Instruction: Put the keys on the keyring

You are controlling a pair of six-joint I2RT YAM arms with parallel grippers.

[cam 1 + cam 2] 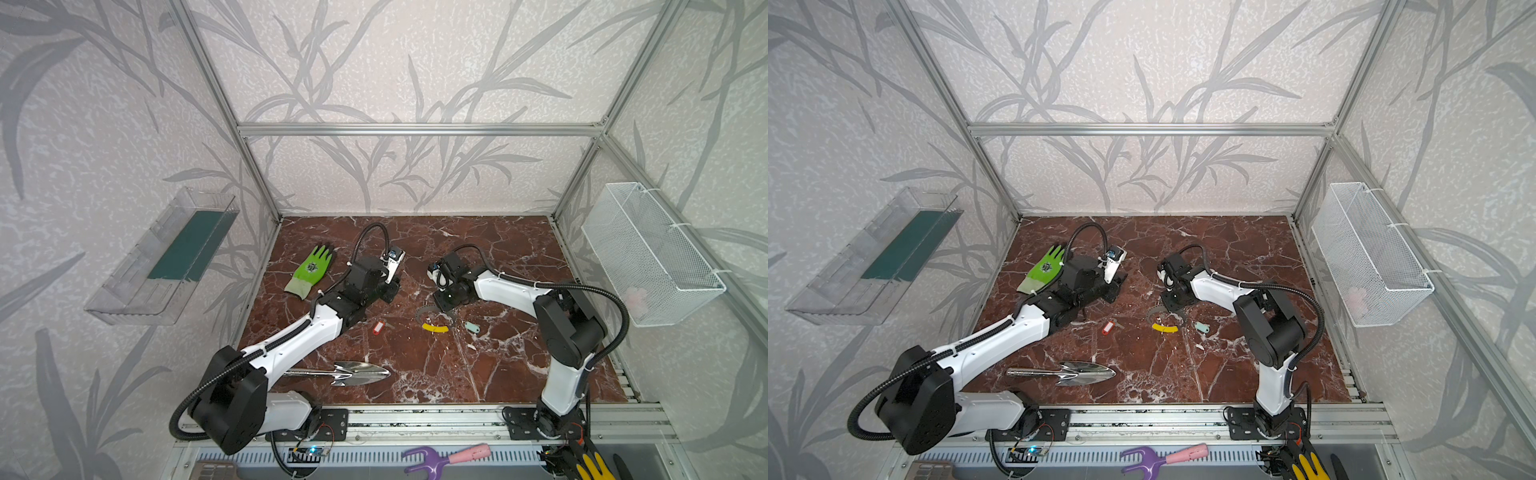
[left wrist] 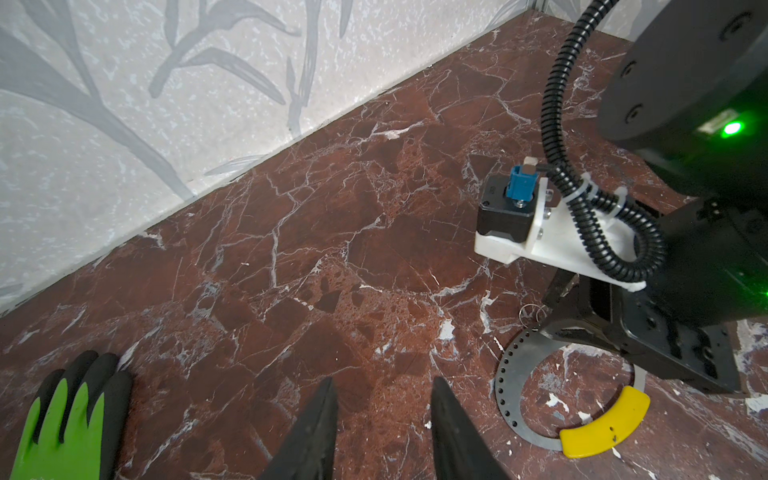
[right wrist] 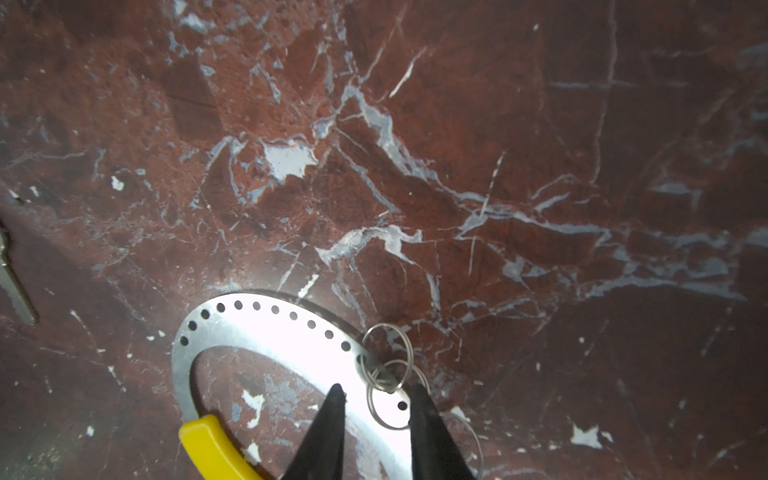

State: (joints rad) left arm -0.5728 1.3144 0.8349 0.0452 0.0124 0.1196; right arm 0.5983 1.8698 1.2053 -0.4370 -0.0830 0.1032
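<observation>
The keyring (image 1: 420, 314) (image 1: 1150, 314) is a grey hoop with a row of holes and a yellow segment (image 2: 604, 419). It lies on the marble floor. My right gripper (image 3: 377, 392) (image 1: 442, 307) points down at the hoop (image 3: 266, 328), its jaws a little apart astride the flat band, beside small wire rings (image 3: 388, 361). The red-tagged key (image 1: 377, 327) (image 1: 1108, 327) lies to the hoop's left, the mint-tagged key (image 1: 472, 327) (image 1: 1202, 328) to its right. My left gripper (image 2: 383, 382) (image 1: 392, 291) is open and holds nothing, over bare marble left of the hoop (image 2: 511, 374).
A green glove (image 1: 311, 270) lies at the back left. A shiny trowel (image 1: 353, 372) lies near the front edge. A clear tray (image 1: 162, 257) hangs on the left wall, a wire basket (image 1: 648, 253) on the right. A purple-pink fork tool (image 1: 444, 457) sits outside the front rail.
</observation>
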